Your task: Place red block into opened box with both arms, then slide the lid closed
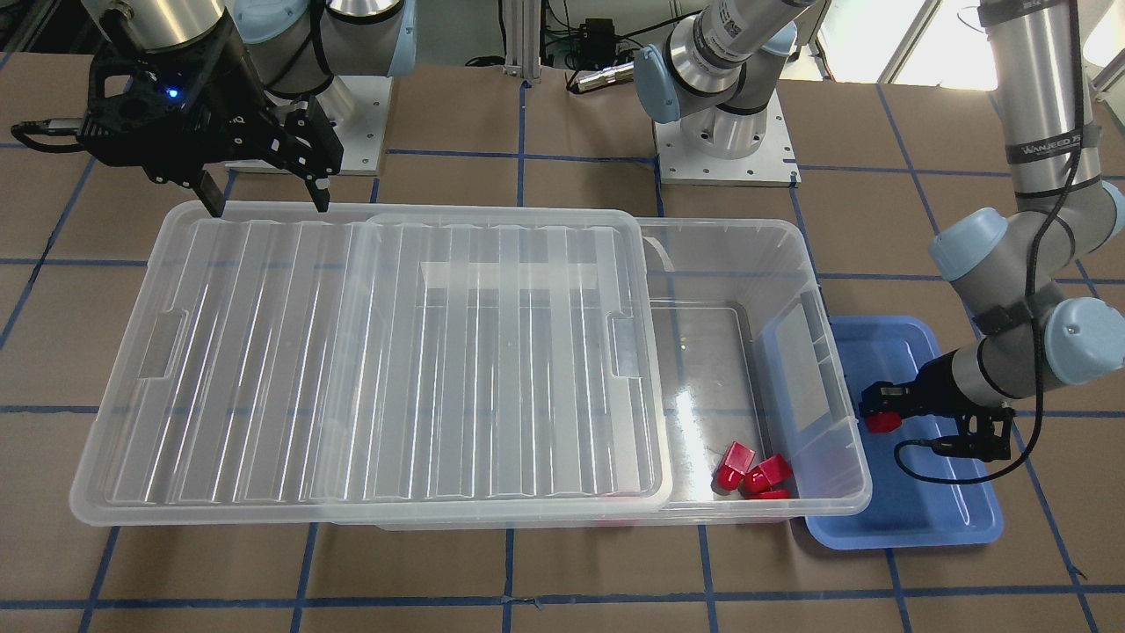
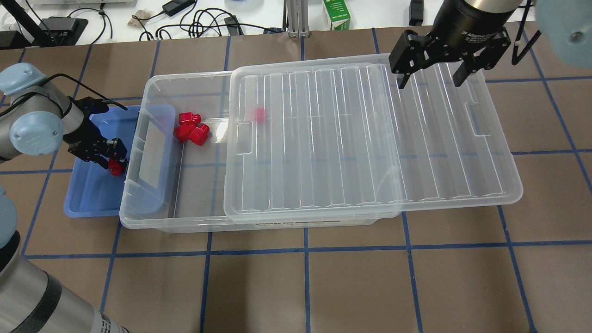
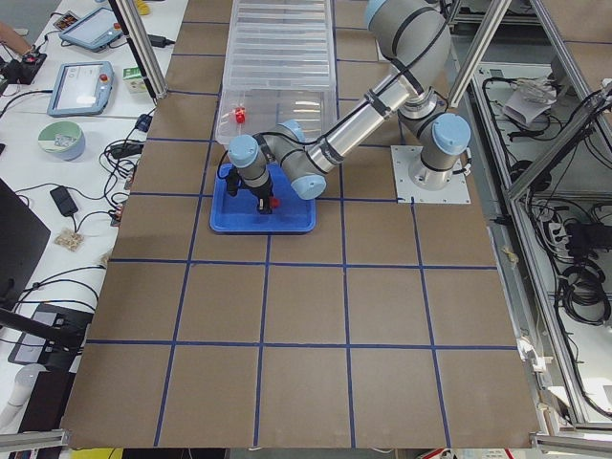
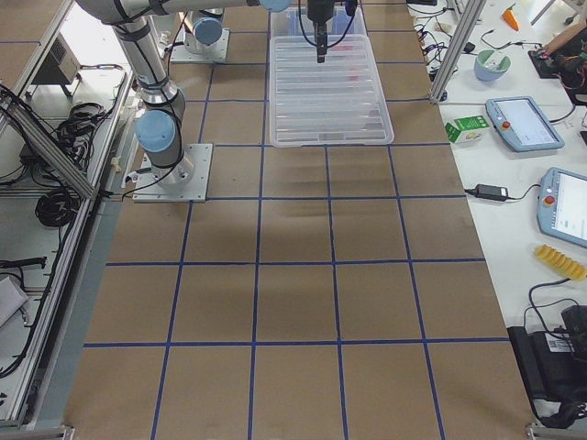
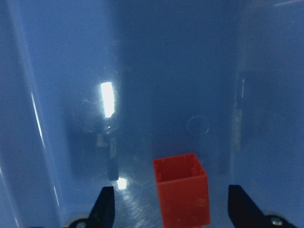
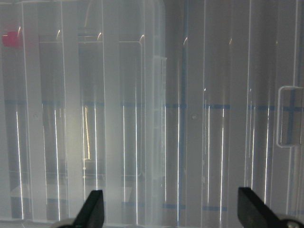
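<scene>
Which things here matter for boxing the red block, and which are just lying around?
Job: red block, blue tray holding it, box, lid, left gripper, right gripper.
Lying about: four red pieces, green carton, cables.

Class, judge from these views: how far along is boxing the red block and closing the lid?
Done: the clear plastic box stands open, its ribbed clear lid slid aside. In hand: the left gripper has open fingers straddling the red block in the blue tray, not gripping. Left: grasp, transfer, closing the lid; the right gripper hangs open above it.
</scene>
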